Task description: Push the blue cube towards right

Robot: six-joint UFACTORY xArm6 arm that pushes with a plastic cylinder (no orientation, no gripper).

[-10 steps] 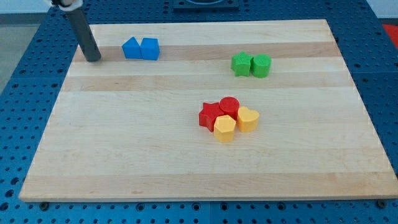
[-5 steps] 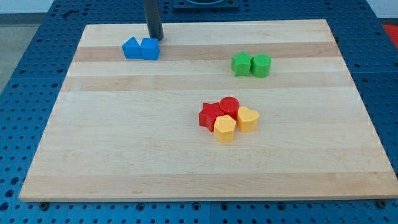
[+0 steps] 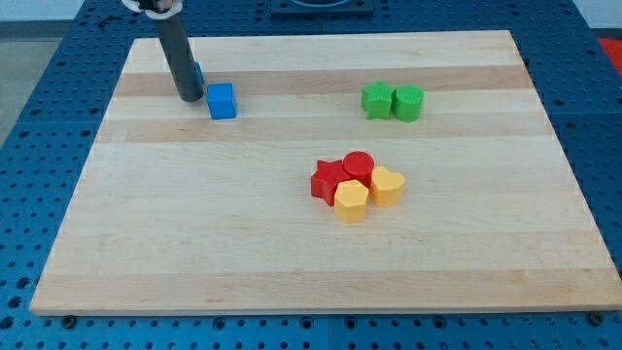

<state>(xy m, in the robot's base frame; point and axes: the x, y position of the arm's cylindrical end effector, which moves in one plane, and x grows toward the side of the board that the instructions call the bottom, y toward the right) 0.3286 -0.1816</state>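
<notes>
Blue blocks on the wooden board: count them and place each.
2. The blue cube sits just right of my tip, toward the view's top left. A second blue block shows only as a sliver behind the rod, shape unclear.

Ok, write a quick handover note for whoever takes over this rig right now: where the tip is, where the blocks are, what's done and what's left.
My tip: on the board near the view's top left, just left of the blue cube, with a small gap.
Second blue block: mostly hidden behind the rod, shape unclear.
Blue cube stands apart from that block, below and to its right.
Green pair and the red-yellow cluster sit well clear to the right.
Done: tip is lined up on the cube's left side.
Left: push the cube towards the view's right.
</notes>
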